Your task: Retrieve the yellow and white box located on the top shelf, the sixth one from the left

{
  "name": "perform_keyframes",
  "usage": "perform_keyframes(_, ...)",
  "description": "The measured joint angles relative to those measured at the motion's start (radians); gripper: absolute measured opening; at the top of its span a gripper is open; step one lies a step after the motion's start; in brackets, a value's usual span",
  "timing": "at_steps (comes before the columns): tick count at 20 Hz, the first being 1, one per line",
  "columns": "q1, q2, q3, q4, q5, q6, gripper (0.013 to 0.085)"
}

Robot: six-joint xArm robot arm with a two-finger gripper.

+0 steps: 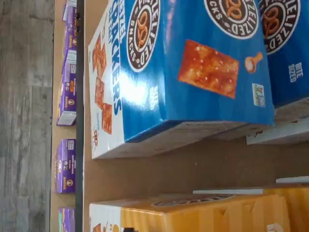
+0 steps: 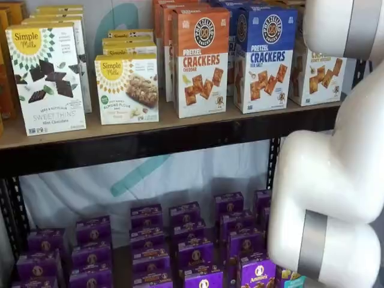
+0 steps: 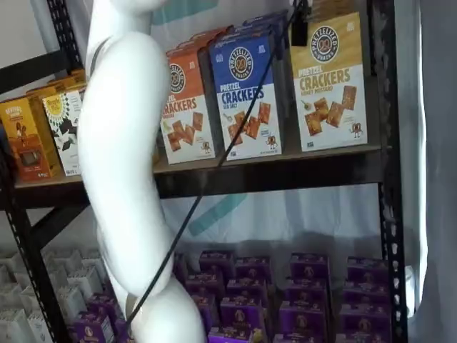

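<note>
Shelving holds the yellow box (image 3: pixel 328 82) just beside the blue box (image 3: pixel 246 96); light, stiff card, pinch its narrow sides; end effector (image 3: pixel 300 21) state unclear.

arm (image 3: pixel 121 179): glossy white, rounded | grey joint band (image 2: pixel 313 243) | black cable (image 3: pixel 214 171)

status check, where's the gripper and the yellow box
Gripper above the yellow and white box, finger state unclear. Box upright on the top shelf, ungrasped. Blue box close beside.
</note>
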Motion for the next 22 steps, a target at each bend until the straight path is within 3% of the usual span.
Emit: perform_keyframes(22,0.069,0.051,-0.091,-0.166,0.067,0.011,0.0850)
